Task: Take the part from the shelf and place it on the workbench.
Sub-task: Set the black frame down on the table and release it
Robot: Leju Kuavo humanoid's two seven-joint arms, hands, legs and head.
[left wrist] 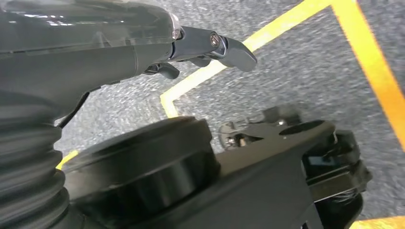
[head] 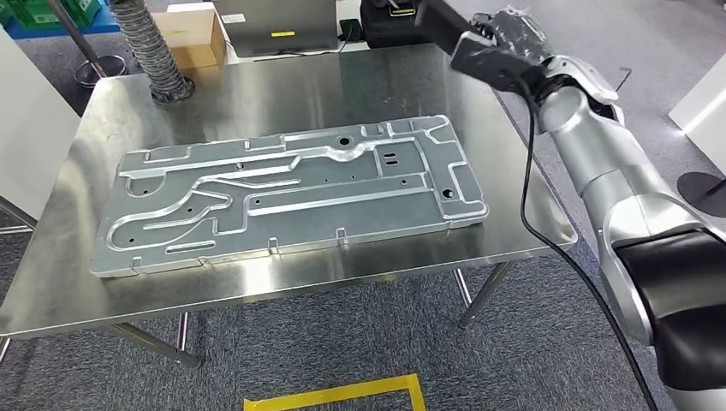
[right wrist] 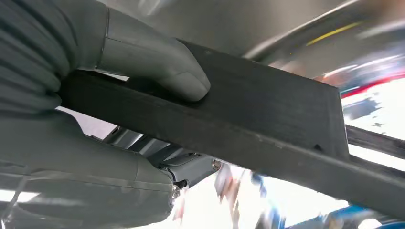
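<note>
My right hand (head: 501,43) is raised over the far right corner of the workbench (head: 257,94) and grips a long flat black part (head: 441,21). In the right wrist view the thick grey thumb (right wrist: 162,67) presses on the black part (right wrist: 267,114), with the fingers under it. A large stamped metal panel (head: 291,193) lies flat in the middle of the workbench. My left hand (left wrist: 191,45) hangs low over grey carpet, fingers apart, holding nothing.
A grey ribbed hose (head: 154,47) stands at the bench's far left corner. Beyond the bench are a cardboard box (head: 193,34) and a grey case (head: 274,26). Yellow floor tape (head: 342,394) marks the carpet in front of the bench.
</note>
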